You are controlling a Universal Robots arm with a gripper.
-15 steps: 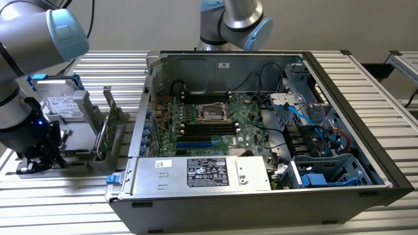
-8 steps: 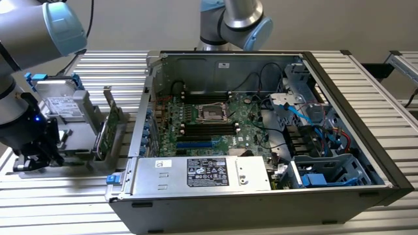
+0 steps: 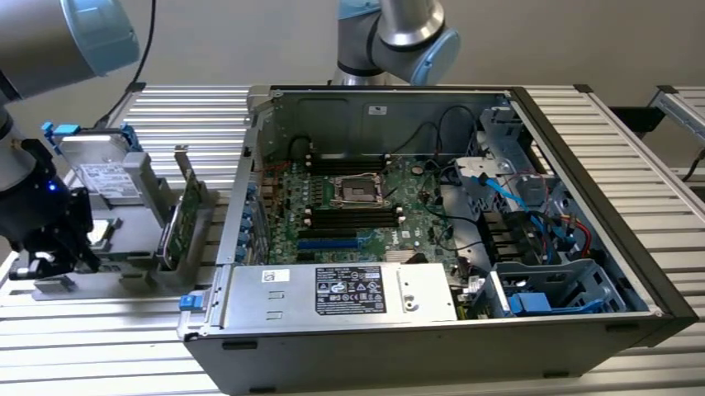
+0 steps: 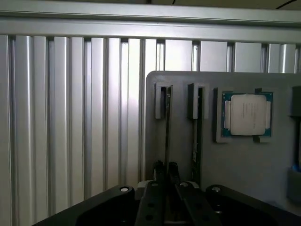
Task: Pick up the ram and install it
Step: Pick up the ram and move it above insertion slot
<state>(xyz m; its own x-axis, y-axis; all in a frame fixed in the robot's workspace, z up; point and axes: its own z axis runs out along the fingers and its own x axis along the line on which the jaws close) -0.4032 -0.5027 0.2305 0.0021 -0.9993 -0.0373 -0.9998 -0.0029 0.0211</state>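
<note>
Right at the tray, the gripper (image 4: 166, 181) sits low over the near end of the ram (image 4: 167, 127), a thin stick at its slot in the grey tray (image 4: 235, 165). The stick's line runs straight into the middle of the gripper, so the two are centred on each other and at least very close. Whether the gripper is clamped on the stick or only straddling it, I cannot tell. The main risk, as I judge it, is a skewed or off-centre hold. Because the stick is thin, a tilted hold could let it slip. A second stick (image 4: 196, 136) stands in the next slot, just beside the ram, between it and a processor chip (image 4: 247, 114) lying flat in its own recess. A sideways drift could knock that neighbour. Beyond the tray lies the ribbed metal table (image 4: 70, 117). In the exterior view the gripper (image 3: 49, 247) is at the tray on that view's left, with the open computer case (image 3: 617, 247) and its memory slots (image 3: 350, 216) well apart from it.
</note>
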